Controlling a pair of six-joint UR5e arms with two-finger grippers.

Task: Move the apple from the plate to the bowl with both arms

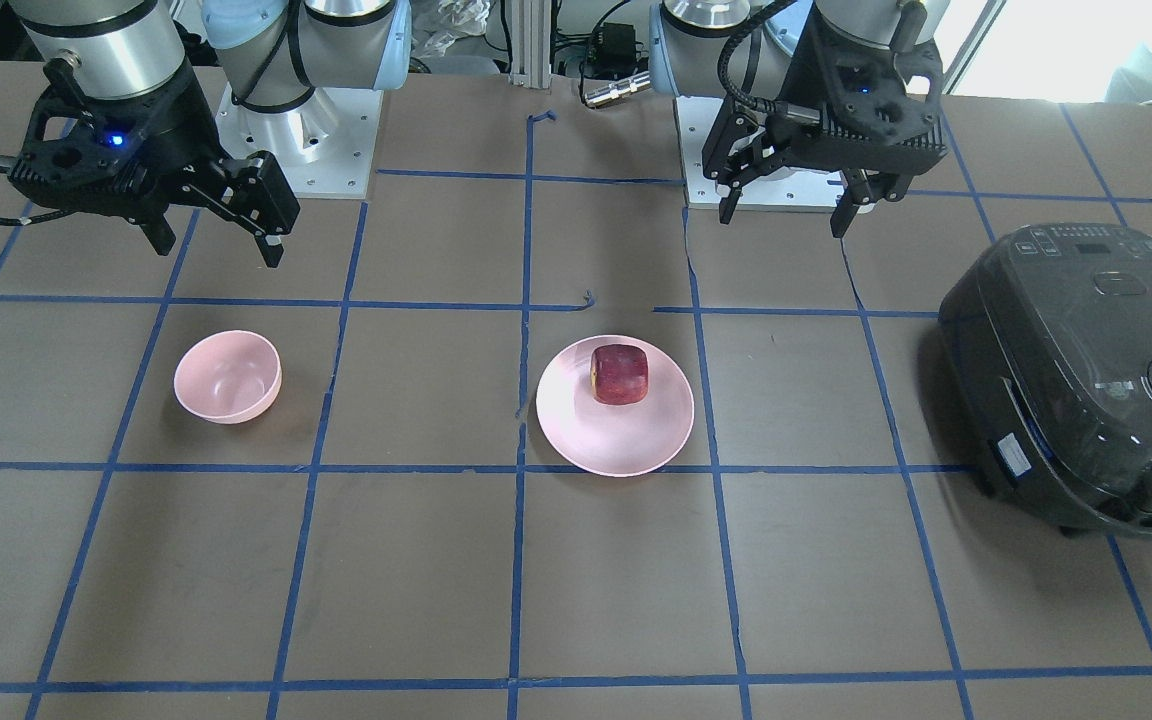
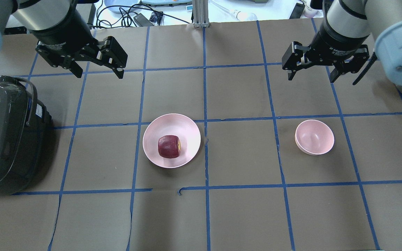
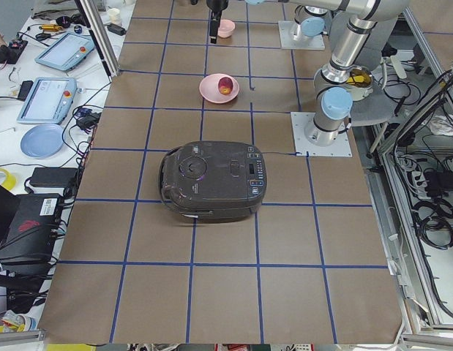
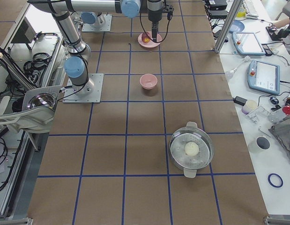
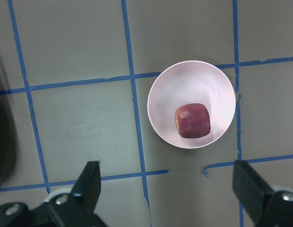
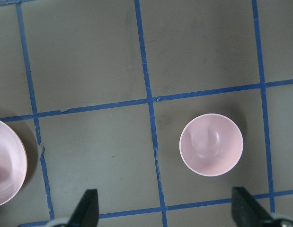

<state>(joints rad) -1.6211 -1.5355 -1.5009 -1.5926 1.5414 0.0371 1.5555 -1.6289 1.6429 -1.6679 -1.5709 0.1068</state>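
Note:
The dark red apple [image 2: 169, 146] lies on the wide pink plate [image 2: 176, 125] near the table's middle; both also show in the left wrist view, the apple [image 5: 192, 120] on the plate [image 5: 193, 80]. The small pink bowl [image 2: 314, 136] stands empty to the right and shows in the right wrist view [image 6: 211, 144]. My left gripper [image 2: 99, 74] hangs open and empty above the table, behind and left of the plate. My right gripper [image 2: 311, 78] hangs open and empty behind the bowl. In the front view the left gripper [image 1: 791, 210] is on the right and the right gripper [image 1: 216, 245] on the left.
A dark rice cooker [image 2: 5, 139] sits at the table's left end, left of the plate. A lidded metal pot [image 4: 191, 150] stands at the right end. Blue tape lines grid the brown table [image 2: 243, 209].

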